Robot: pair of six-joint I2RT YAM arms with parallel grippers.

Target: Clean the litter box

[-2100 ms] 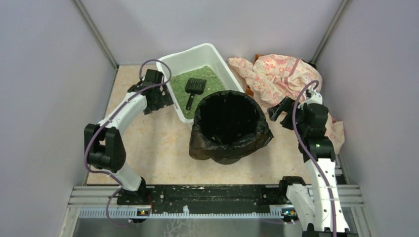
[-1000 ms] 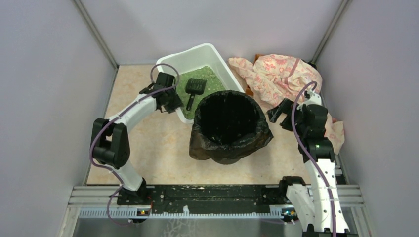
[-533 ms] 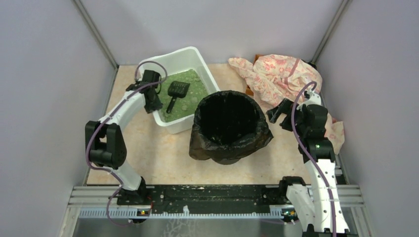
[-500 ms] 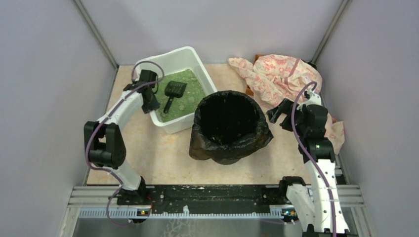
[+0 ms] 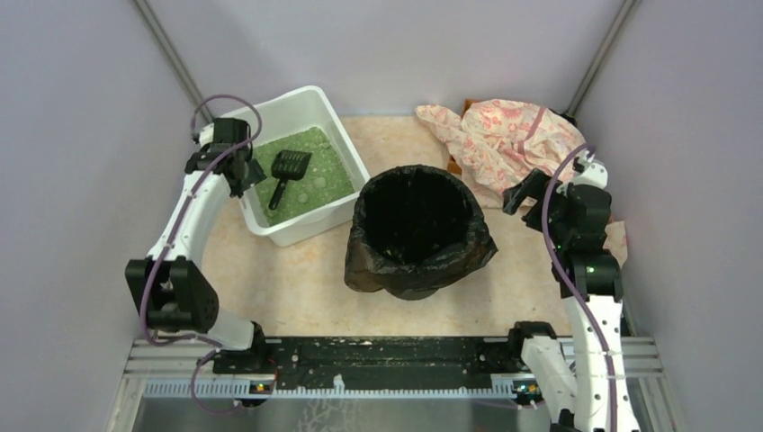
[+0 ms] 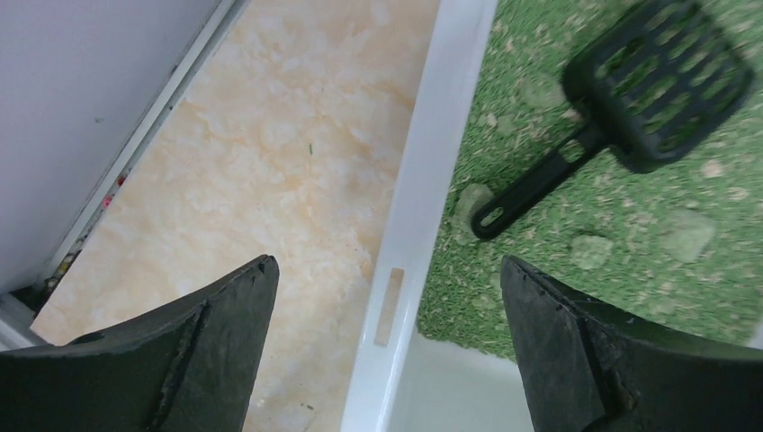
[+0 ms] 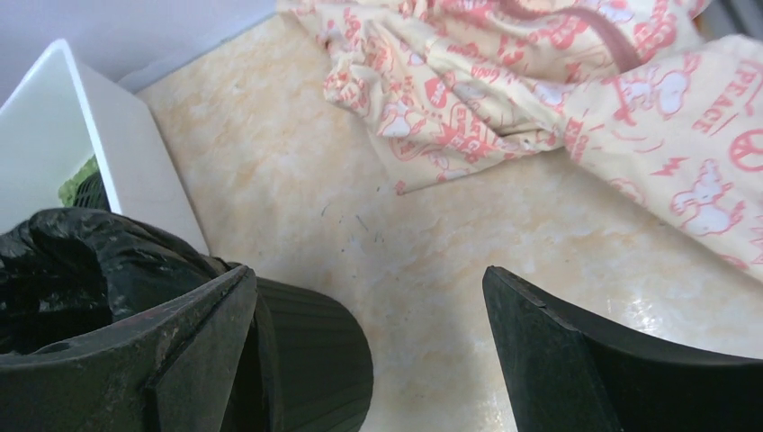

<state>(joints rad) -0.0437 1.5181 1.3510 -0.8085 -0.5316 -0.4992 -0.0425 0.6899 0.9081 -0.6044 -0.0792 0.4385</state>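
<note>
The litter box [image 5: 311,226] is a white tub of green litter at the back left, apart from the bin. A black slotted scoop [image 5: 286,171] lies on the litter, with several clumps [image 6: 589,251] near it. My left gripper [image 5: 237,168] hovers open over the box's left rim [image 6: 423,198]. One finger is over the floor and the other over the litter, and neither touches the rim. In the left wrist view the scoop [image 6: 630,108] lies beyond the left gripper [image 6: 387,263]. My right gripper [image 5: 520,193] stands open and empty, to the right of the bin.
A round bin [image 5: 417,225] lined with a black bag stands mid-table; in the right wrist view the bin [image 7: 310,351] is beside my left finger. A pink patterned cloth [image 5: 504,133] is heaped at the back right. Grey walls close in on both sides.
The left arm has dragged the litter box leftward, away from the bin, then opened its jaws and let go of the rim. The right arm has shifted slightly to the right.
</note>
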